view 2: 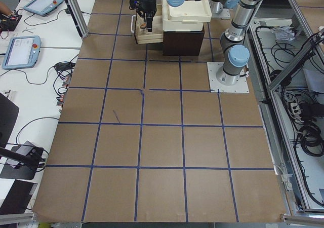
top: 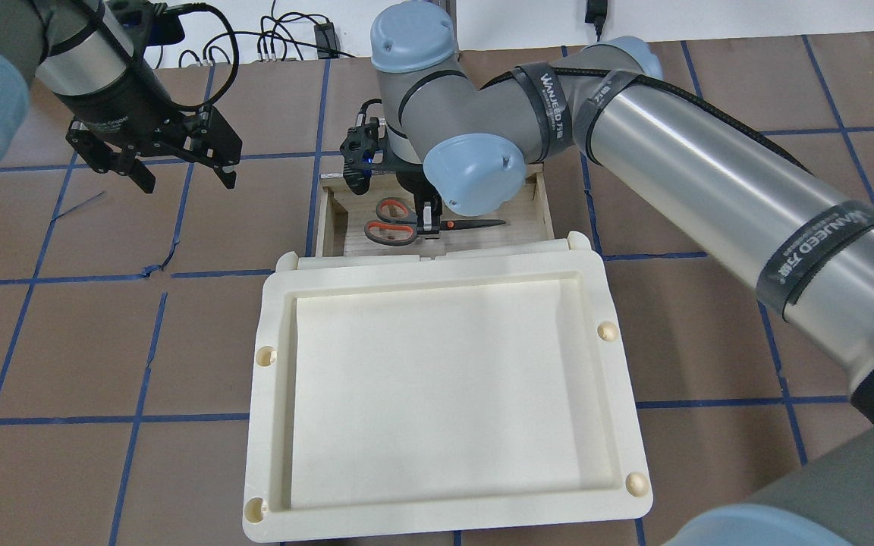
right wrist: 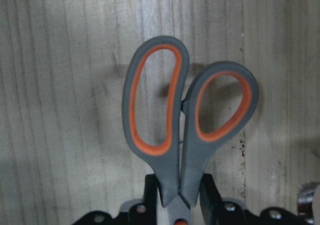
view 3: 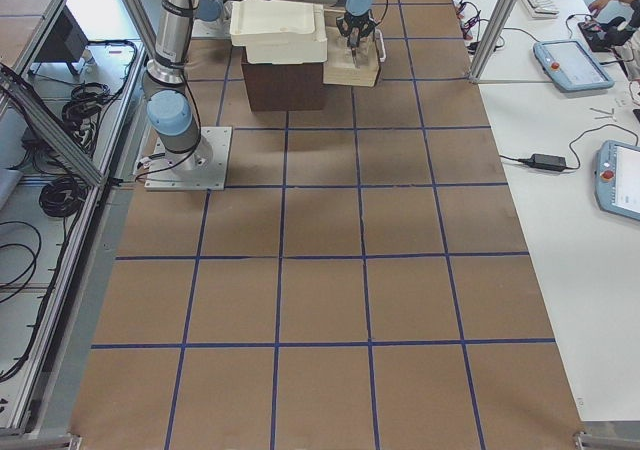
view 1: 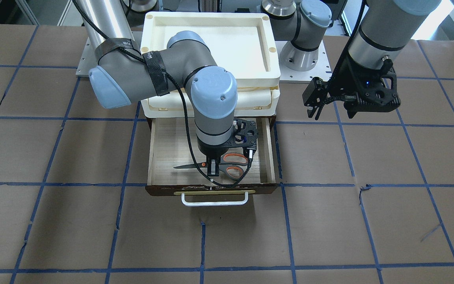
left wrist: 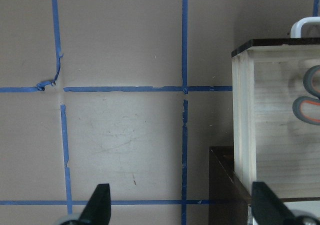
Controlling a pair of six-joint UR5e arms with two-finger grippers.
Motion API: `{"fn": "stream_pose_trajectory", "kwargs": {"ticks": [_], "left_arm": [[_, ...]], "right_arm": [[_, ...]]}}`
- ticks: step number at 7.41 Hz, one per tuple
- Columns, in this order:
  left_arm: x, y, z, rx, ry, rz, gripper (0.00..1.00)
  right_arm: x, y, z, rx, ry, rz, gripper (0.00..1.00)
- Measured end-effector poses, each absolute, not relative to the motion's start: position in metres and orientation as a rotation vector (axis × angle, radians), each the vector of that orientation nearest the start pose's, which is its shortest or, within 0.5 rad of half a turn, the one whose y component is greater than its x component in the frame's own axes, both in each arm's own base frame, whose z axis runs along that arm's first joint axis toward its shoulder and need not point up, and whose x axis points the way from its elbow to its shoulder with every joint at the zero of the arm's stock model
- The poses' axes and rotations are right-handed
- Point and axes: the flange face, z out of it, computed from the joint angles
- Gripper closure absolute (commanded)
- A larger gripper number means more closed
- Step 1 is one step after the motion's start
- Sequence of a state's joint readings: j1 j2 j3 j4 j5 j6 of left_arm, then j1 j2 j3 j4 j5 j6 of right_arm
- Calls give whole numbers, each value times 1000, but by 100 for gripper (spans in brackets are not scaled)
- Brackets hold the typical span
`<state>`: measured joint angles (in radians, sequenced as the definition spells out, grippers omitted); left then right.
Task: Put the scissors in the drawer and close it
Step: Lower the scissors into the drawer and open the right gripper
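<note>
Overhead exterior has the right jaws reaching down into the open drawer (top: 331, 221), narrowed onto the scissors (top: 476, 224) at the neck where the handles meet the blades. On one side of those jaws lie the two grey, orange-lined finger loops; on the other side the closed blades point straight away. In the right wrist-mounted view the dark fingers (right wrist: 150, 187) press against both sides of the scissors' (right wrist: 171, 160) handle stems, with the loops standing directly ahead of the jaws over pale wood grain. Whether the scissors rest on the drawer floor or hang just above it cannot be told.

Exterior front-facing shows the drawer (view 1: 151, 154) pulled well out from under the cream tray unit (view 1: 219, 39), with its dark brown front, brass plate (view 1: 195, 192) and white bar handle (view 1: 215, 202) just beyond the right jaws. The scissors (view 1: 189, 167) lie across the drawer, parallel to that front and close behind it.

The left jaws are spread wide and hold nothing, hanging over the brown papered surface (view 1: 93, 236) with its blue tape lines (view 1: 211, 269), well apart from the right jaws. In the left wrist-mounted view one fingertip (left wrist: 100, 205) hangs over bare paper, and the other (left wrist: 265, 205) sits just beside the drawer's (left wrist: 245, 115) pale side wall. Past that wall part of the grey and orange loops (left wrist: 306, 110) can be seen, and a dark cabinet (left wrist: 222, 185) sits below the drawer.
</note>
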<state>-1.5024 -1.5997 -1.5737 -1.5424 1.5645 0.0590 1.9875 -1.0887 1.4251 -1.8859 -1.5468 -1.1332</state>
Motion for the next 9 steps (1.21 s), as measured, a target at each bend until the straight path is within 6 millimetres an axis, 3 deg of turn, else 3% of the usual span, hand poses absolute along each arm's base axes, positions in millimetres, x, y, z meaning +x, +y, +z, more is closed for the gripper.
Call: {"fn": "stream_pose_trajectory", "kwargs": {"ticks": [1,3,5,6,7,9], "left_arm": [[-99,-512,474,-21,3150,7,0],[-99,-511,473,-30,3145,14,0],[-99,-510,472,-21,3143,23,0],[-99,-510,472,-16,3143,30,0],[-99,-510,471,-14,3141,34,0],[-98,-513,473,-15,3140,18,0]], "right_arm": [[394,-553,306,-2176,2222,19,88],[393,-552,303,-2175,2222,27,75],[393,-552,301,-2167,2222,33,47],[393,-551,300,-2161,2220,37,28],[392,-549,298,-2154,2220,48,16],[390,-545,298,-2149,2218,56,10]]}}
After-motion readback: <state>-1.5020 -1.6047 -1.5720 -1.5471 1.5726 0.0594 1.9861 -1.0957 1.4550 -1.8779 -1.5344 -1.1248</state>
